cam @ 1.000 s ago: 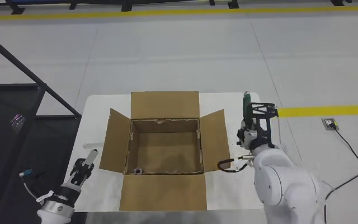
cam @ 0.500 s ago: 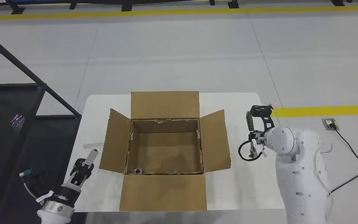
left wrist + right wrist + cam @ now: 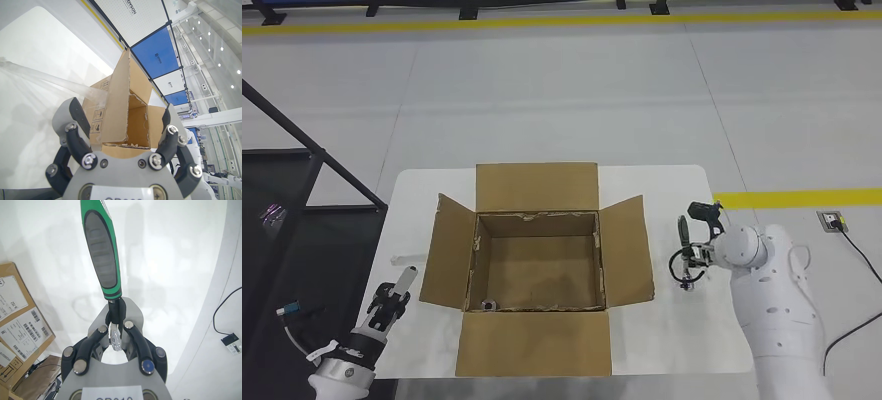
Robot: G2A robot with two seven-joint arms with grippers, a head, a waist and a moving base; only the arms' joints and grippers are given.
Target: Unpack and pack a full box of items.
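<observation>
White tabletop [image 3: 662,315], open box [image 3: 537,187] in the middle. My right jaws are clamped on the green-handled tool [image 3: 102,256] at its thin neck, with the handle sticking out past the tips, right of the box. Risk as I see it: with that narrow grip the long handle could pivot or slip. Left jaws are apart and empty, facing the box.

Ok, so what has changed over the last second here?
The right arm came down beside the cardboard box's right flap toward the tabletop. The right gripper, clamped on the green-handled tool throughout, carried it slightly toward the near side. Nothing was picked up or released. The box, the small item inside it and the open left gripper stayed put.
</observation>
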